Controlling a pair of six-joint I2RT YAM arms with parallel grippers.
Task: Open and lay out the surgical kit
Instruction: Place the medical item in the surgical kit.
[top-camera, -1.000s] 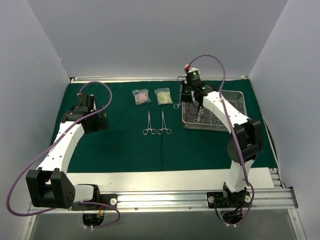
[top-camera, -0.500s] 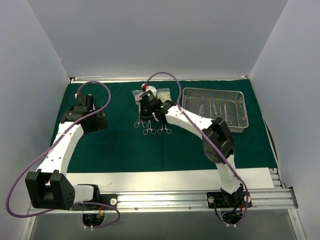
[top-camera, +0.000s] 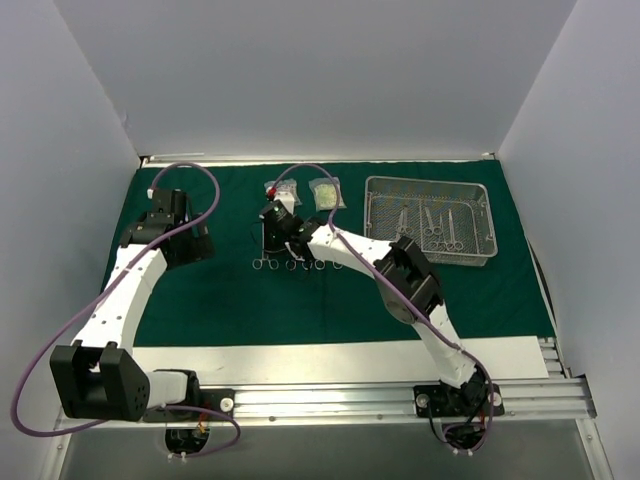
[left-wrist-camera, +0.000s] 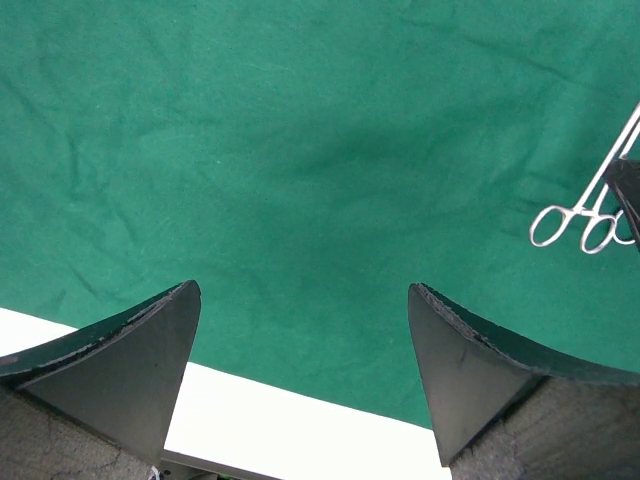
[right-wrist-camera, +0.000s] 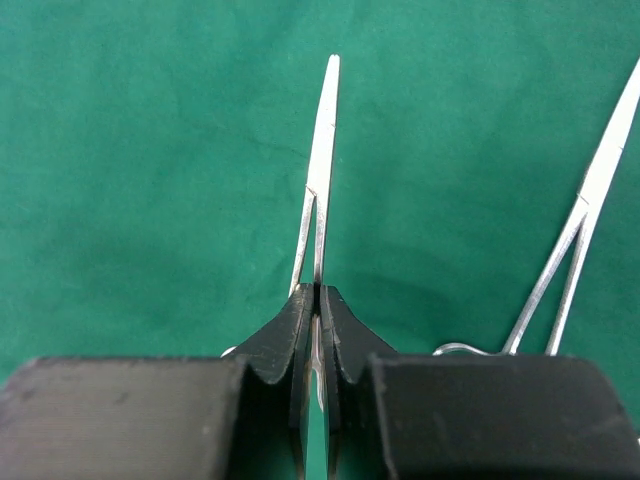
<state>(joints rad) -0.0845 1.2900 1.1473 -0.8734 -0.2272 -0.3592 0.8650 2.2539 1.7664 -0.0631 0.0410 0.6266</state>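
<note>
The dark green cloth (top-camera: 230, 290) lies spread flat. The wire-mesh tray (top-camera: 480, 252) stands at the back right with several steel instruments (top-camera: 440, 222) in it. Two clear packets (top-camera: 283, 190) (top-camera: 327, 192) lie at the back middle. Two instruments (top-camera: 312, 262) lie side by side on the cloth. My right gripper (top-camera: 272, 235) (right-wrist-camera: 318, 295) is shut on a third instrument (right-wrist-camera: 318, 180), low over the cloth just left of those two; one of them shows at the right of the right wrist view (right-wrist-camera: 575, 250). My left gripper (top-camera: 185, 240) (left-wrist-camera: 303, 290) is open and empty over the cloth's left part.
A white strip of table (top-camera: 330, 358) runs along the cloth's near edge, and also shows in the left wrist view (left-wrist-camera: 300, 420). White walls close in the left, back and right. The left wrist view shows ring handles of an instrument (left-wrist-camera: 585, 225) at its right edge.
My right arm has swung from the tray leftward across the cloth with an instrument, past the packets, to just left of the two laid instruments. The left arm has barely moved.
</note>
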